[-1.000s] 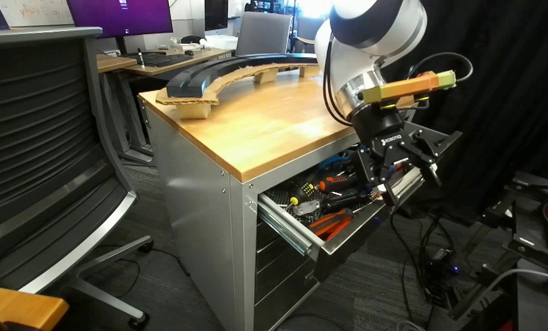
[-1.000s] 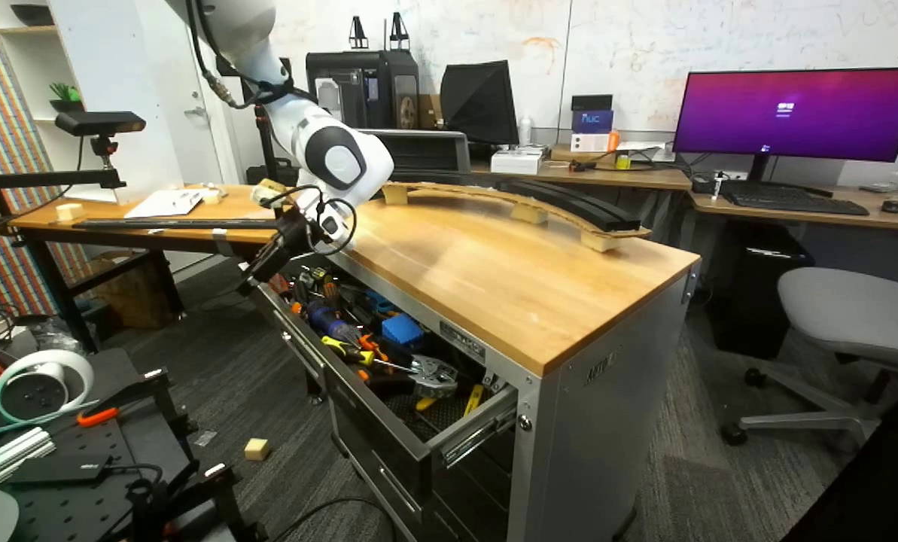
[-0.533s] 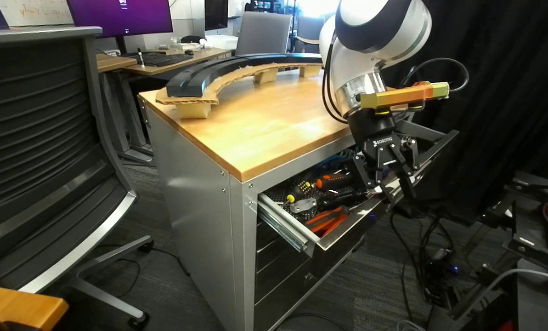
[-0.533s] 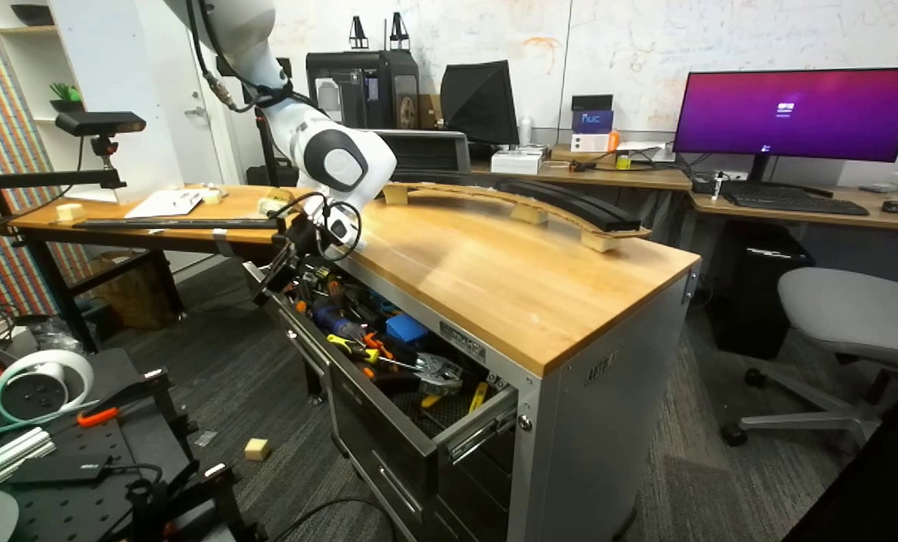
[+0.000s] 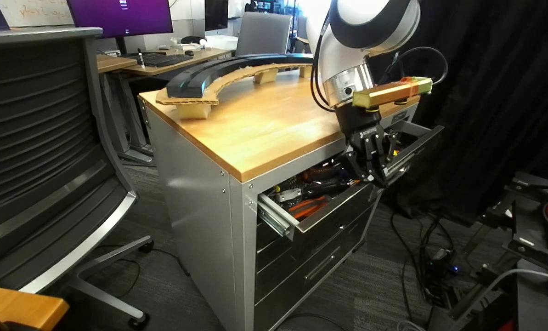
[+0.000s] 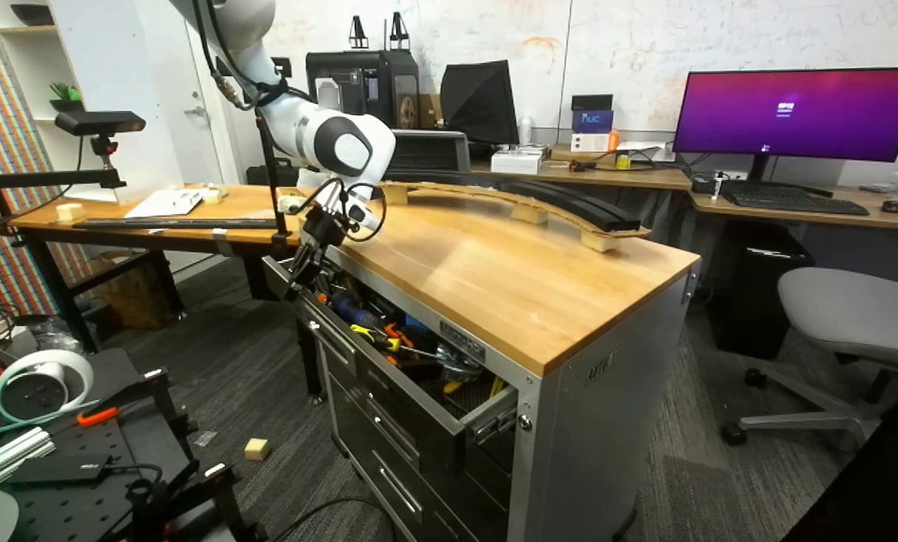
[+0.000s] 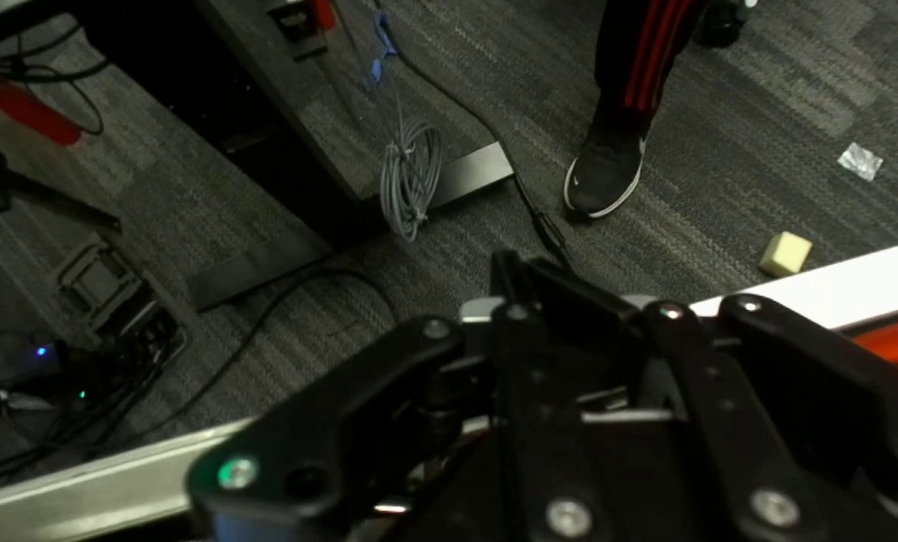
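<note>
While the black gripper (image 5: 379, 180) is hanging over the front of a steel tool cabinet (image 5: 205, 193), its two fingers (image 7: 512, 282) are pressing together, with nothing showing between them. Their tips are sitting right at the outside of the top drawer (image 5: 331, 207) (whether they are touching it, I am not able to tell). Maybe being side by side is giving them one firm tip. The drawer is sticking partly out of the cabinet, and its metal slide (image 5: 274, 219) is holding it up. Its long side is running along the cabinet's front, and its face is pointing out over the carpet (image 6: 245, 384). Inside, orange-handled pliers (image 5: 314, 204) and a yellow-and-black screwdriver (image 6: 377, 339) are lying flat, likely because so low a drawer is leaving them no room to stand. On the wooden top (image 5: 274, 119), pale blocks (image 5: 193, 111) are propping up cardboard (image 5: 232, 78) and a curved black track (image 5: 186, 83). Farther back, a purple-lit monitor (image 6: 795, 113) is glowing on a desk (image 6: 896, 219).
</note>
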You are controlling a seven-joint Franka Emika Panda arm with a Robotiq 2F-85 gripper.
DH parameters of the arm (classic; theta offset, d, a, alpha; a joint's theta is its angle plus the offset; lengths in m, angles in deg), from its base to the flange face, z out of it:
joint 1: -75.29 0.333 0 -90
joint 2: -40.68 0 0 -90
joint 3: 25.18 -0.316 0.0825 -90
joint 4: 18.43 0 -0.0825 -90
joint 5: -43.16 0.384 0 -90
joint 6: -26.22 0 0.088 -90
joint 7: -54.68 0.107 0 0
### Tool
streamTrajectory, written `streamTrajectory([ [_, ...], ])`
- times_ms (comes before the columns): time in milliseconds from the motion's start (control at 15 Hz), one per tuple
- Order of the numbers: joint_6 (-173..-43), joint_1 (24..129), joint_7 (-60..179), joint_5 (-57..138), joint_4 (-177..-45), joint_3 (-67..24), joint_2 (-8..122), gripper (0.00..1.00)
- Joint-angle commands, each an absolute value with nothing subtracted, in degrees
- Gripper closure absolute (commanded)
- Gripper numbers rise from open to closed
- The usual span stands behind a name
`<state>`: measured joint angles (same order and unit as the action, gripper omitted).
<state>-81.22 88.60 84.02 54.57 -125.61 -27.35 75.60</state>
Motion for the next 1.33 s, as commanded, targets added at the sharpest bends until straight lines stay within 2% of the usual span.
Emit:
streamTrajectory([
  [0, -83.0, 91.2, 84.9, 45.5, -118.3, -25.2, 80.8, 0.99],
  [467, -82.7, 95.2, 87.2, 31.2, -111.5, -22.8, 84.5, 0.99],
  [867, -85.6, 98.3, 92.5, 21.0, -114.8, -22.6, 81.3, 0.99],
  [1267, -86.7, 95.9, 93.0, 24.2, -119.1, -24.9, 77.7, 0.98],
])
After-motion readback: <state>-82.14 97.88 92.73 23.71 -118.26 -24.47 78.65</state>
